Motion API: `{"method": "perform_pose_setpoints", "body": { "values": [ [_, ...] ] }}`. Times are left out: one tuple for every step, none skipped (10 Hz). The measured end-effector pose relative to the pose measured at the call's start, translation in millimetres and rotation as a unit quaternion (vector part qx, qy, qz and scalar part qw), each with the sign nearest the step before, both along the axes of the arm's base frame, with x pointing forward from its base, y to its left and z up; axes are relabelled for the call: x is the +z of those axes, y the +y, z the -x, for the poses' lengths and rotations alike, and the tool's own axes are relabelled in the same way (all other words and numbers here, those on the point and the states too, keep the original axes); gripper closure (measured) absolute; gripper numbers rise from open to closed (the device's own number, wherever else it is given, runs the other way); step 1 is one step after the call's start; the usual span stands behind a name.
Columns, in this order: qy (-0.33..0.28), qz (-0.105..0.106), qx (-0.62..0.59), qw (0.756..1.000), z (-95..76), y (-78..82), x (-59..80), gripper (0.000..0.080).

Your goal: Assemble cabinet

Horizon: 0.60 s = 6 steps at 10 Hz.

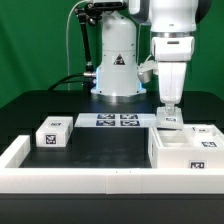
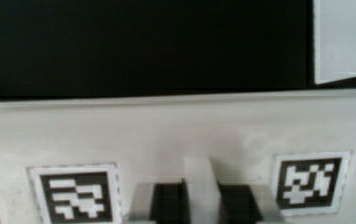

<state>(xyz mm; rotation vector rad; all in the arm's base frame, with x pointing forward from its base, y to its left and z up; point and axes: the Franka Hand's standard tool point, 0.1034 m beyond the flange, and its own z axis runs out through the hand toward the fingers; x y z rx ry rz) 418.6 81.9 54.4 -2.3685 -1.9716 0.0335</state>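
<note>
The cabinet [image 1: 186,152] is a large white box with a tag on its front, at the exterior view's right near the front. Up over its back left is a white tagged part [image 1: 171,121]. My gripper [image 1: 168,106] holds that part from above. In the wrist view the part [image 2: 175,130] fills the frame as a wide white face with two tags. My gripper [image 2: 201,197] has its two dark fingers [image 2: 164,200] close together, with a thin white ridge of the part between them.
A small tagged white block [image 1: 52,133] sits at the exterior view's left. Another tagged block [image 1: 206,131] is at the far right. The marker board [image 1: 117,120] lies before the robot base. A long low white rail [image 1: 60,176] edges the front and left.
</note>
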Motion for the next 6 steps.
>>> {"method": "perform_pose_setpoints", "body": {
  "values": [
    [0.0, 0.001, 0.001, 1.0, -7.0, -6.9, 2.5, 0.0731],
    [0.001, 0.002, 0.0, 1.0, -15.9, -12.9, 5.4, 0.0731],
    [0.001, 0.003, -0.002, 1.0, -23.4, -14.3, 8.9, 0.0731],
    [-0.001, 0.003, -0.003, 1.0, -28.0, -14.6, 11.4, 0.0731],
    [0.0, 0.003, -0.003, 1.0, -26.5, -14.6, 10.4, 0.0731],
    [0.0, 0.003, -0.003, 1.0, -26.4, -14.6, 10.2, 0.0731]
  ]
}}
